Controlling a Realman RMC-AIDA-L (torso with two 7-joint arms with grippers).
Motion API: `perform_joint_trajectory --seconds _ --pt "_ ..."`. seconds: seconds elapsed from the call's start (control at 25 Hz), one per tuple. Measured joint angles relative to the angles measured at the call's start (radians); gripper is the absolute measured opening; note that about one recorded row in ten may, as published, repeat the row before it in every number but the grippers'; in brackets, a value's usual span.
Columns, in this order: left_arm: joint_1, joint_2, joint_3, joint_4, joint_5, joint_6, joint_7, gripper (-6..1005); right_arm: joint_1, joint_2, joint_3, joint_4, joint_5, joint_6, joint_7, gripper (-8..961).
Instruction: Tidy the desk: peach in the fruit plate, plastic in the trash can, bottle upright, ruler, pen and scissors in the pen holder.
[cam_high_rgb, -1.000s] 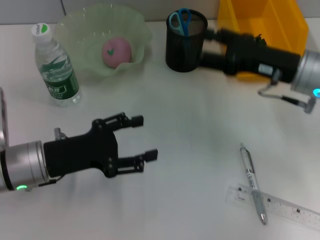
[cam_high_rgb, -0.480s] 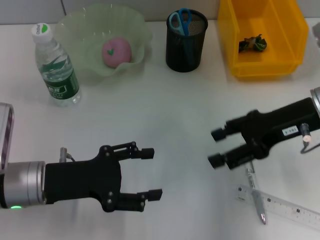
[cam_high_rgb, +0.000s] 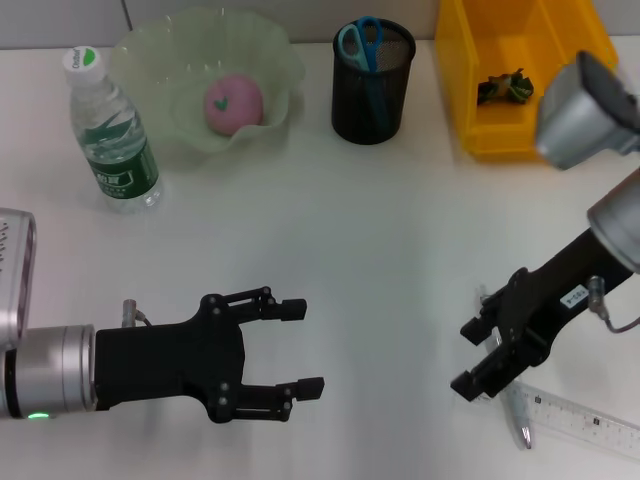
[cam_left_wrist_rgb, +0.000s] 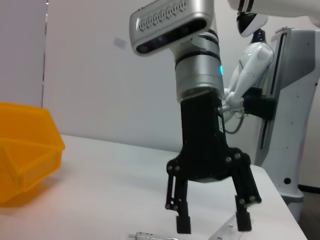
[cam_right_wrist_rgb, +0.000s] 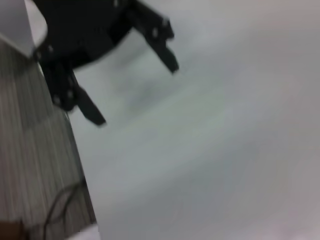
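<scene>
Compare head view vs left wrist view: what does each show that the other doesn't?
Head only: peach in the fruit plate, upright bottle, scissors in the pen holder, open left end effector.
Left wrist only: a white machine beyond the desk.
Both: trash can, open right end effector above the pen and ruler.
</scene>
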Motion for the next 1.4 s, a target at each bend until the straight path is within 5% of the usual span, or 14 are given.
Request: perform_joint_trajectory --seconds 1.4 --pt "-0.009 -0.004 -0.014 -0.003 -0.016 -0.023 -0.025 832 0.004 0.009 -0.294 -0.056 -0.072 0.097 0.012 795"
